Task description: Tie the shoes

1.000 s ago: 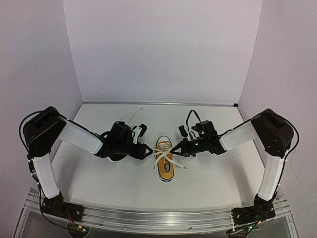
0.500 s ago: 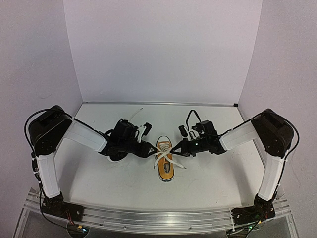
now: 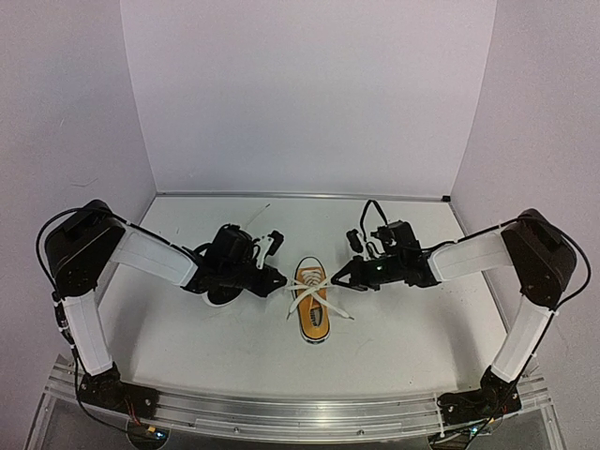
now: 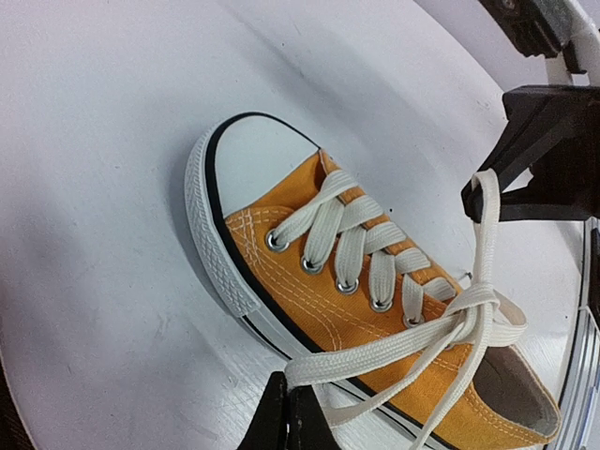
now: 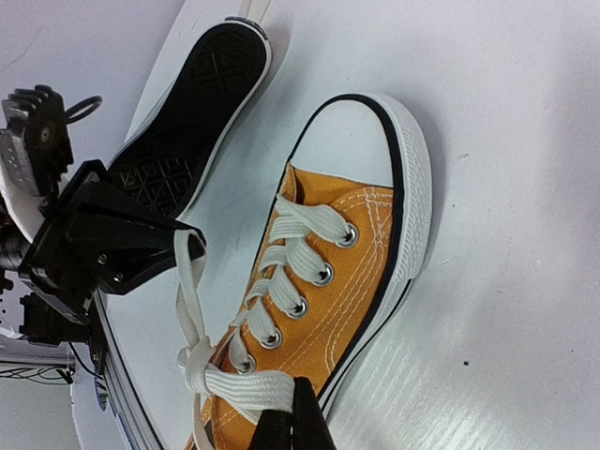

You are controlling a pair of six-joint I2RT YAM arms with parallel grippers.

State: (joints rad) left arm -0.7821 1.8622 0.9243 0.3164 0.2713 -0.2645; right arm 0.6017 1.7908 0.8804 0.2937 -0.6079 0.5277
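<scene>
I see the white desk [image 3: 187, 347] with both arms bent low over it. My left arm [image 3: 150, 258] reaches in from the left and my right arm [image 3: 478, 253] from the right. Their tips come close on either side of the orange shoe [image 3: 317, 323]. That shoe stands in the middle of the desk, toe to the far side. The other shoe [image 5: 192, 122] lies just left of it, black sole showing, partly under my left arm.

I think the arms sit this way so each can pull one loop of the bow outward. My left gripper [image 4: 286, 403] is shut tight on a lace [image 4: 375, 354] at the shoe's left side. My right gripper [image 5: 292, 408] is pinched on the other loop at the right. The loops meet in a loose knot [image 4: 466, 305] over the tongue. I judge the bow just needs pulling snug.
</scene>
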